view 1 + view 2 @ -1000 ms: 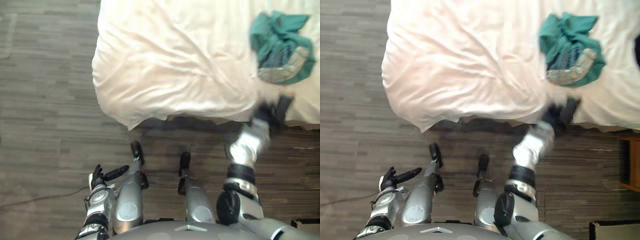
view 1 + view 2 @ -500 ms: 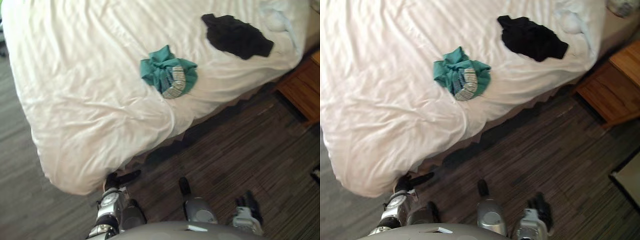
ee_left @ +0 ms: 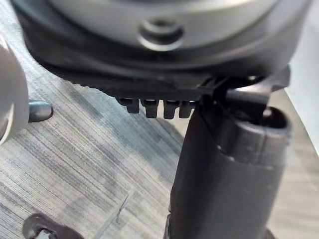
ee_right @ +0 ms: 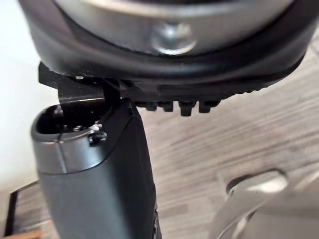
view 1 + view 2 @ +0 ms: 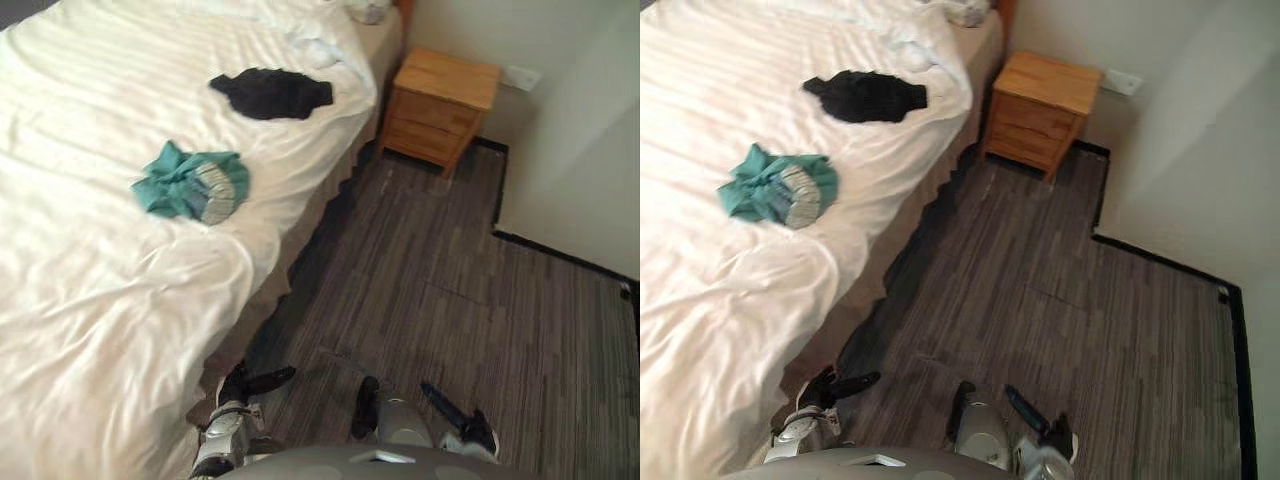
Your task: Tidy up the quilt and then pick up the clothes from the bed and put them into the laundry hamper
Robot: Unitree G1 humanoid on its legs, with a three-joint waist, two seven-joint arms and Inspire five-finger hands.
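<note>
The white quilt [image 5: 110, 290] lies spread over the bed with soft wrinkles, its corner hanging down near my left side. A crumpled teal garment [image 5: 190, 185] rests on it close to the bed's edge. Farther up lies a black garment [image 5: 272, 92]. My left hand [image 5: 247, 386] hangs low beside the bed corner, fingers straight, holding nothing; its thumb [image 3: 229, 169] stands out over the floor. My right hand [image 5: 464, 427] hangs low over the wooden floor, away from the bed, fingers straight and empty; its thumb [image 4: 99, 184] shows in the right wrist view.
A wooden nightstand [image 5: 440, 105] stands by the head of the bed against a pale wall [image 5: 580, 130]. Dark plank floor [image 5: 450, 290] stretches between the bed and the wall. A bunched white fold [image 5: 315, 48] lies near the pillow end.
The camera has swung along the bed toward its head. My right hand has left the quilt's edge, come down beside my body and opened. The left hand stays low.
</note>
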